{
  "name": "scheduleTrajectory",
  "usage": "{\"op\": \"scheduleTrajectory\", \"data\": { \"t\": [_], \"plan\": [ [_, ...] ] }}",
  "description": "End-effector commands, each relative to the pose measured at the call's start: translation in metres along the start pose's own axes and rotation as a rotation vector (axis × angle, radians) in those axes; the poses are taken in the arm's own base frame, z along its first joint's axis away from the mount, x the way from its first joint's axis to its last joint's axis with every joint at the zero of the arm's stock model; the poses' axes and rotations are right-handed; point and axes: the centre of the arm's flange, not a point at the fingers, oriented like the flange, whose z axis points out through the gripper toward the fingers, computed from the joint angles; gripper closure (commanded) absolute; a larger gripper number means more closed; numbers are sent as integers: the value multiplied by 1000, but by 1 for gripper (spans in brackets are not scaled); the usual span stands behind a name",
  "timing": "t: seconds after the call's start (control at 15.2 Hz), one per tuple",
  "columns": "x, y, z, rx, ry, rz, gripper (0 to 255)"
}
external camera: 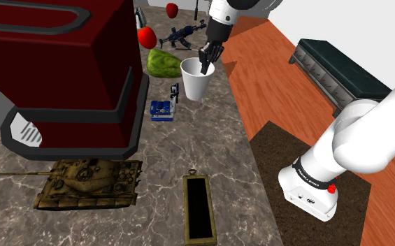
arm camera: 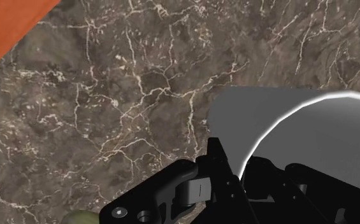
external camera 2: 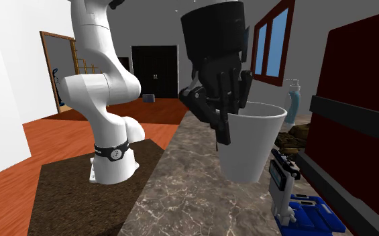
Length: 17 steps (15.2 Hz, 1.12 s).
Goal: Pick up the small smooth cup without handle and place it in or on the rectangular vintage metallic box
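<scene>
Hand (external camera: 206,68) clamped on the white cup (external camera: 194,85)
One finger is inside the rim and one outside. The cup is near the green melon (external camera: 162,64), well apart from the box (external camera: 198,179) on the marble desk (external camera: 189,140).

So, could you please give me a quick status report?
Black hand shut on white cup's rim. Open box on counter near stand. Beside cup, small blue object, off the line.

Cup (external camera: 197,82) smooth & matt, worktop (external camera: 189,140) marble-look w/ pale veins, floor (external camera: 273,70) wood.
</scene>
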Motion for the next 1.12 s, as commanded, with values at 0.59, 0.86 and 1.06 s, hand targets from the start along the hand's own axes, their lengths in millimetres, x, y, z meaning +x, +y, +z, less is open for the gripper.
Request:
{"op": "scheduleTrajectory", "data": {
  "t": [0.59, 0.86, 1.06],
  "plan": [
    [-86, -101, -5, 0, 0, 0, 255],
    [-121, -140, -5, 0, 0, 0, 255],
    [-148, -170, -5, 0, 0, 0, 255]
  ]
}}
